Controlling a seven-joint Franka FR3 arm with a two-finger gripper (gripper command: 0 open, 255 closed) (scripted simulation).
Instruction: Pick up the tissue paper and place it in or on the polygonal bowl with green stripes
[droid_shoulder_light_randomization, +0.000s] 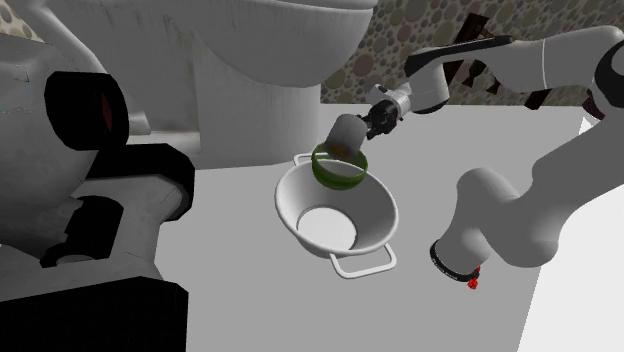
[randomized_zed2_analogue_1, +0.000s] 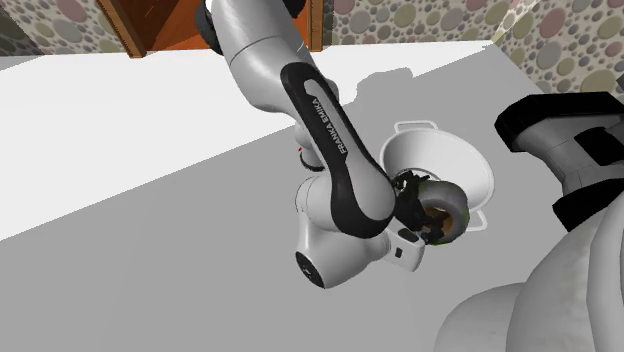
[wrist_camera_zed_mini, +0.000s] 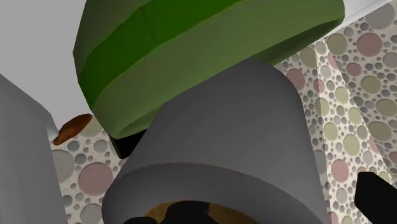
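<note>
One grey tissue roll (droid_shoulder_light_randomization: 345, 133) sits right at the tip of my hand (droid_shoulder_light_randomization: 373, 120). It is tilted, with its near end against the hand and its far end dipping towards the green bowl (droid_shoulder_light_randomization: 340, 172) just beyond and below. I cannot tell whether the hand is clamped on the roll or loose from it. Through the wrist camera I look along the roll from its near end, where a brown core shows. The bowl's faceted green wall, in lighter and darker bands, rises straight past the roll. The two overlap, but I cannot tell if they touch. Under the hand and a little farther out, the bowl rests at the rim of a white basin (droid_shoulder_light_randomization: 300, 205) with loop handles, which stands on the grey surface (droid_shoulder_light_randomization: 230, 300). Well beyond the hand I see a white toilet (droid_shoulder_light_randomization: 270, 60) and a spotted wall (droid_shoulder_light_randomization: 420, 25). In the second exterior view my arm (randomized_zed2_analogue_1: 320, 110) bends down over the basin.
</note>
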